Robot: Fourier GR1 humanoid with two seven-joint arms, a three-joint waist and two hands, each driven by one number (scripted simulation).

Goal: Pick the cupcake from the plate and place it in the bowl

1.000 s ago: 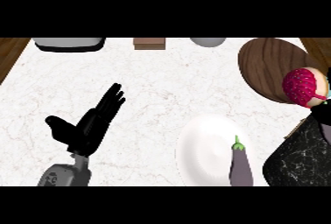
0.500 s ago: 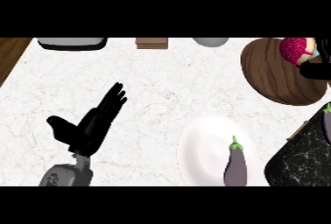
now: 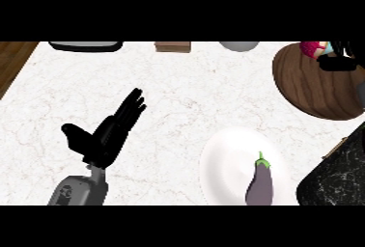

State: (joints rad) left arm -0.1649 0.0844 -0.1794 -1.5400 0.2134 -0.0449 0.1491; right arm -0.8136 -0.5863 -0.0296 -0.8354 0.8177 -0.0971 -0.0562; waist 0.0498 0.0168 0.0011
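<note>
Fingers (image 3: 130,107) of the left hand (image 3: 103,137) are straight and held together, aimed up and to the right, thumb spread off to the left; it holds nothing and rests above the counter (image 3: 178,87) toward the near-left corner, its grey forearm (image 3: 78,189) entering from the near edge. At the far-right corner the right hand (image 3: 341,58) shows only as a dark shape cut by the edge of the view, its fingers apparently curled round the cupcake (image 3: 315,48), though how far they close I cannot tell for sure; the cupcake, pink on top with a pale wrapper, sits over the far rim of the brown wooden bowl (image 3: 317,84), too hidden to give its tilt or long axis. A white plate (image 3: 228,164) lies at the near edge, right of centre; on its right half lies a purple eggplant (image 3: 260,185), long axis running near to far, green stem pointing to the far edge. A dark marbled object (image 3: 339,176) fills the near-right corner. Along the far edge stand a grey-and-black item (image 3: 85,46), a brown block (image 3: 173,47) and a grey round thing (image 3: 239,46).
</note>
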